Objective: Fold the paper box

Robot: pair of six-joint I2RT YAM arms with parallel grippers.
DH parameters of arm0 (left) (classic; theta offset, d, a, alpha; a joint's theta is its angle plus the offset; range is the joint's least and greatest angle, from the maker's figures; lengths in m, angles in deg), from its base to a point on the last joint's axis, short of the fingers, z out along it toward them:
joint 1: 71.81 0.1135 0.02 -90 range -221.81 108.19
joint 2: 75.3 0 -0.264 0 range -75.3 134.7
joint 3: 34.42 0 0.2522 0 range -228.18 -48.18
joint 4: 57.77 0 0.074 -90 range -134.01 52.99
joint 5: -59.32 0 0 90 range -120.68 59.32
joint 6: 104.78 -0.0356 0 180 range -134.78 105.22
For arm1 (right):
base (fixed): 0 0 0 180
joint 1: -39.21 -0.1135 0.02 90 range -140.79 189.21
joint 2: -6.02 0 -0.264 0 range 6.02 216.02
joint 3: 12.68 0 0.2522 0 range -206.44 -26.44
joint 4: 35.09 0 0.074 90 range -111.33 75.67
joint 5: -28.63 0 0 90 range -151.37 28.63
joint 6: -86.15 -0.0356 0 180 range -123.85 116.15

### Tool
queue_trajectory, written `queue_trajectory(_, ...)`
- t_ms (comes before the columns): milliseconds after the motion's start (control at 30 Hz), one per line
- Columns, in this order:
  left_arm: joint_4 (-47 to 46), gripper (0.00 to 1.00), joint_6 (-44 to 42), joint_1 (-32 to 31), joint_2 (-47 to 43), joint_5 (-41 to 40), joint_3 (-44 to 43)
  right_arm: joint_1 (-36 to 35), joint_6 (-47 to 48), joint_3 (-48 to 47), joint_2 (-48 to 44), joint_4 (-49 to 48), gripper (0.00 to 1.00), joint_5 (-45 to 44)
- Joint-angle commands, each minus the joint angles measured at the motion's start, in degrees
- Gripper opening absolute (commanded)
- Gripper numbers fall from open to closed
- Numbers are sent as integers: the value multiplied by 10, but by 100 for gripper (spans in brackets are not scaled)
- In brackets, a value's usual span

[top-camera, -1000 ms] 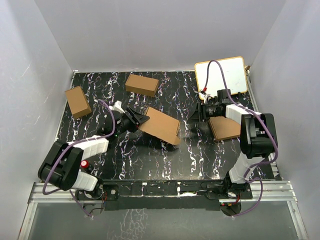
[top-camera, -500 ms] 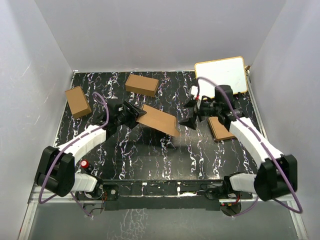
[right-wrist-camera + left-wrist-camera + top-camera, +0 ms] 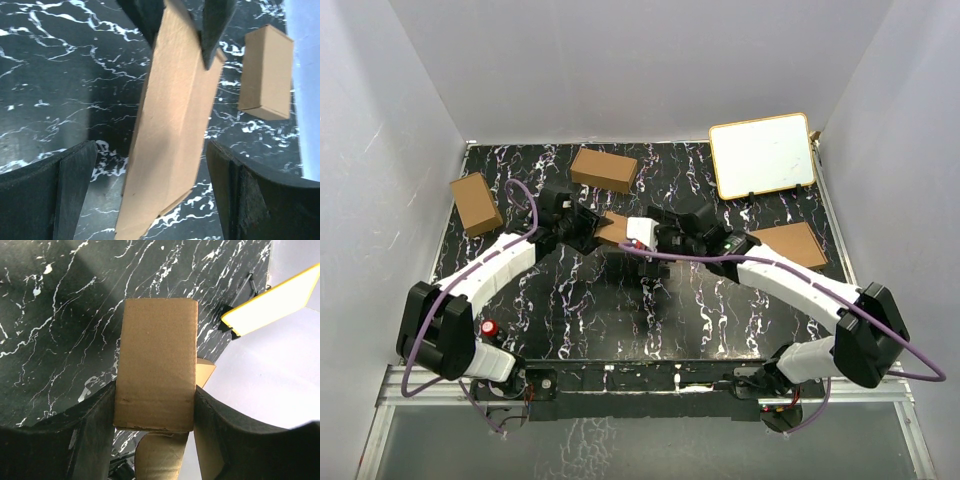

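The paper box (image 3: 157, 365) is a slim brown carton held off the black marbled table. My left gripper (image 3: 155, 412) is shut on one end of it, a finger pressed against each long side, with a rounded flap hanging below the grip. In the top view the left gripper (image 3: 586, 228) holds the box (image 3: 613, 228) near the table's middle, and most of the carton is hidden under the right wrist. My right gripper (image 3: 152, 180) stands open and wide, its fingers (image 3: 75, 175) clear of the box (image 3: 175, 125) on both sides, around the free end.
Two shorter brown cartons lie at the back left (image 3: 476, 203) and back centre (image 3: 604, 169). A white board (image 3: 760, 155) leans at the back right. A flat brown pile of sheets (image 3: 788, 245) lies by the right edge. A red knob (image 3: 488, 328) sits near the left base.
My right arm has swung left from the pile of sheets to the box, and its jaws have opened wide. The left arm has barely moved, still holding the box.
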Motion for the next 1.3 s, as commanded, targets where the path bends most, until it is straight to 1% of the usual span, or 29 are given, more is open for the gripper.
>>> queue_trajectory(0,22,32,31,2,4,11,-21,-37,30,7,10,-88,99,-133)
queue_trajectory(100,18,32,41,2,6,15,-21,-57,42,22,24,-118,99,-173)
queue_trajectory(300,19,32,50,2,3,14,-24,-72,39,36,48,-141,99,-204)
queue_trajectory(433,16,32,55,2,1,18,-21,-75,39,36,65,-155,96,-230)
queue_trajectory(633,13,32,59,2,-4,21,-16,-85,51,39,87,-171,88,-261)
queue_trajectory(767,10,33,60,2,-8,19,-11,-91,65,48,88,-182,80,-274)
queue_trajectory(1067,-3,36,69,3,-9,24,0,-93,62,51,91,-184,62,-273)
queue_trajectory(1267,-9,40,71,4,-11,26,4,-94,53,51,86,-185,53,-271)
